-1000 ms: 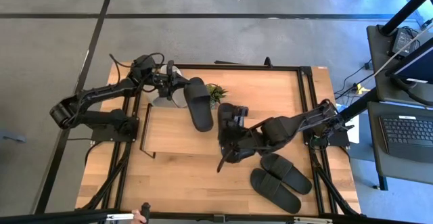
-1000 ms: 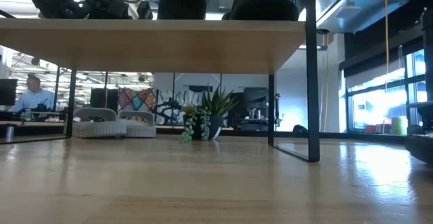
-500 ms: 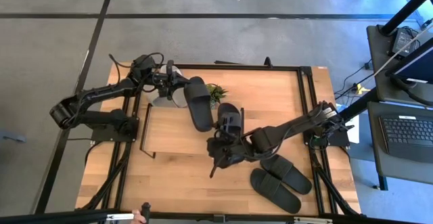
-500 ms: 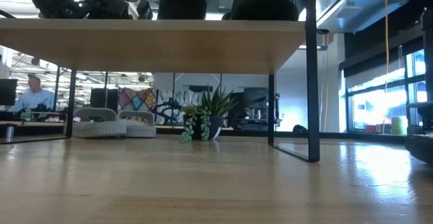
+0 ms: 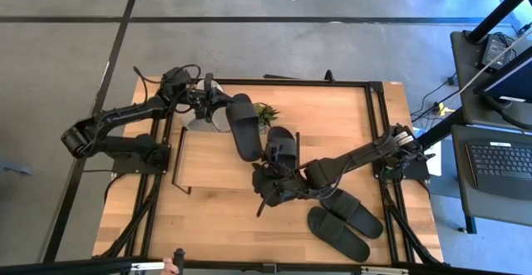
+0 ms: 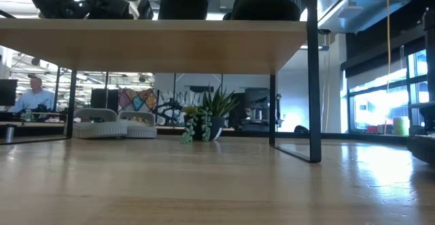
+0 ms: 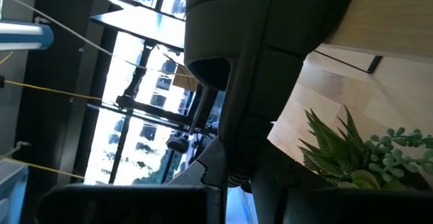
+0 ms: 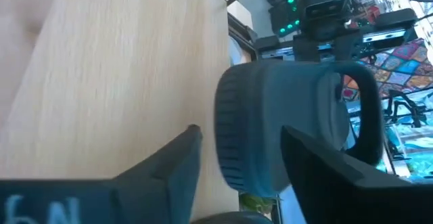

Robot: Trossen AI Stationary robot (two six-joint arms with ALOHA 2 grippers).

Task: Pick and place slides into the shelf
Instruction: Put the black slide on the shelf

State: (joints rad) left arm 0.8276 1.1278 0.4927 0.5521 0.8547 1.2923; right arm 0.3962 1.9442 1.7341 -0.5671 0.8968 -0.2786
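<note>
Two grippers engaged: left gripper (image 5: 218, 109) clamps black slide (image 5: 244, 127) upper centre; right gripper (image 5: 277, 165) closing on second slide (image 5: 281, 147), grip unconfirmed; rubber looks light, flexible; take the sole edge.

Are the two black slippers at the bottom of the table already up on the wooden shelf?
No, the two black rubber slides lie on the wooden tabletop, apart from the low wooden shelf.
</note>
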